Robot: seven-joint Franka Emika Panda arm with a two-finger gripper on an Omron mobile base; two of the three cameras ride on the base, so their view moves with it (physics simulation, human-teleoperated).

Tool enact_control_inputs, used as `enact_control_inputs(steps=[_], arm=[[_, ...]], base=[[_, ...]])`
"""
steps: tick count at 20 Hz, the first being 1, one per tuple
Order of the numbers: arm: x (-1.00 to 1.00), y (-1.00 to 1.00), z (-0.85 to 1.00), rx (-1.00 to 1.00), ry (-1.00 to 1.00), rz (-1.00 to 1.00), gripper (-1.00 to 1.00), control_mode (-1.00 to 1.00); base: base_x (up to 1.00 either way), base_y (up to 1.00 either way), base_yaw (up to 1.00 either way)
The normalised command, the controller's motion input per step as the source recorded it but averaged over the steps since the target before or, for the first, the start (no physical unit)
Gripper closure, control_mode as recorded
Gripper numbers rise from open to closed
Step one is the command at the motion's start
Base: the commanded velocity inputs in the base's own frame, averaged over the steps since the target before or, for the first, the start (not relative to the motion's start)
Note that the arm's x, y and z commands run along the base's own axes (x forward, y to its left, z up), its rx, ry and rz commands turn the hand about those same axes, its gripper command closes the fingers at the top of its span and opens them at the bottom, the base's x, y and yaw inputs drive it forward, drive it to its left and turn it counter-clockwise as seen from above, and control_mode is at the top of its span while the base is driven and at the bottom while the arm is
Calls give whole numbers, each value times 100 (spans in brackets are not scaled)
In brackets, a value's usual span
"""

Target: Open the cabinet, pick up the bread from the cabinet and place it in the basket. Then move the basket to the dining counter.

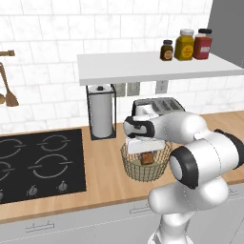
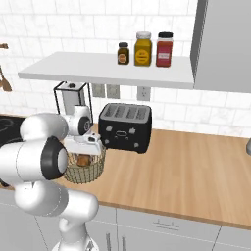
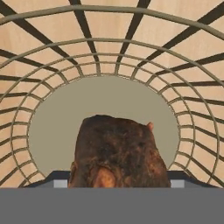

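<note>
Inside the basket point(image 3: 192, 131), bread point(image 3: 118, 153) between the tool's point(image 3: 113, 184) wide-set tips (grip unclear).

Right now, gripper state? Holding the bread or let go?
Gripper: down inside the basket, bread between its fingertips; whether it grips or has released cannot be told.

A rough, dark-crusted bread point(image 3: 119, 151) sits inside a basket point(image 1: 136, 167) of thin tan wire with a smooth, pale matt bottom, on a light wood-grain worktop point(image 2: 196, 162). Behind stand a glossy black toaster point(image 2: 125, 127), a glossy black hob point(image 1: 40, 164), a matt white shelf point(image 1: 152, 66) and a glazed white tile wall point(image 1: 47, 33).
</note>
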Motion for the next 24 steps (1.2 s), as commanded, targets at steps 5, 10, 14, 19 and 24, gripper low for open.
enact_control_inputs(steps=[5, 10, 14, 19, 24], arm=[[-1, -1, 0, 0, -2, 0, 100, -100], [0, 4, 0, 0, -3, 0, -100, -100], [0, 0, 0, 0, 0, 0, -100, -100], [0, 1, 0, 0, 0, 0, -100, -100], [-16, 0, 36, -2, -5, -2, -100, -100]], base=[[0, 0, 0], [0, 0, 0], [0, 0, 0], [0, 0, 0], [0, 0, 0]])
